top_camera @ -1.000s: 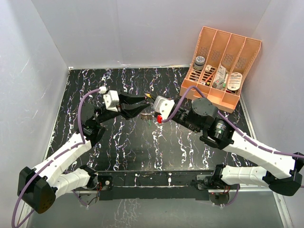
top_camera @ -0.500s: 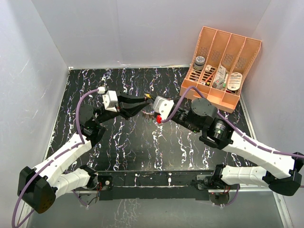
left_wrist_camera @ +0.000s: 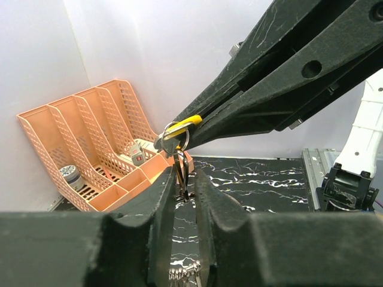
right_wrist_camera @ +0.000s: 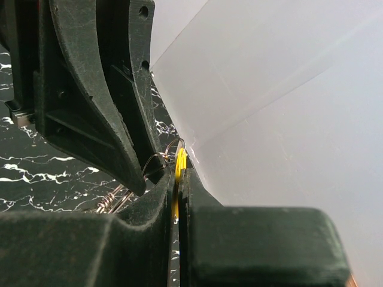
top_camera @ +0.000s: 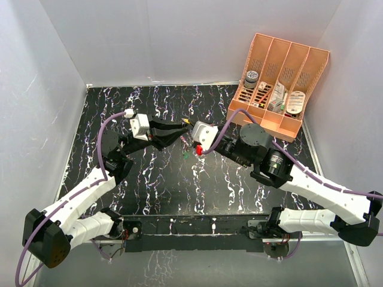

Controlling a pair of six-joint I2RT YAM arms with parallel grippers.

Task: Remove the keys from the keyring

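My left gripper [left_wrist_camera: 184, 173] is closing on the keyring [left_wrist_camera: 176, 135]; my right gripper [right_wrist_camera: 178, 177] clamps the yellow key [left_wrist_camera: 188, 121], seemingly unremoved. The green key [top_camera: 186, 153] looks still attached, hanging above the tabletop [top_camera: 149, 179] beneath the keyring.

White walls [top_camera: 179, 36] enclose a black, white-veined tabletop [top_camera: 157, 180].

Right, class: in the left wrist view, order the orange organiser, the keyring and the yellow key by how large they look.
1. orange organiser: largest by far, though farthest away.
2 and 3. keyring, then yellow key. The loop is wider, the key a thin strip.
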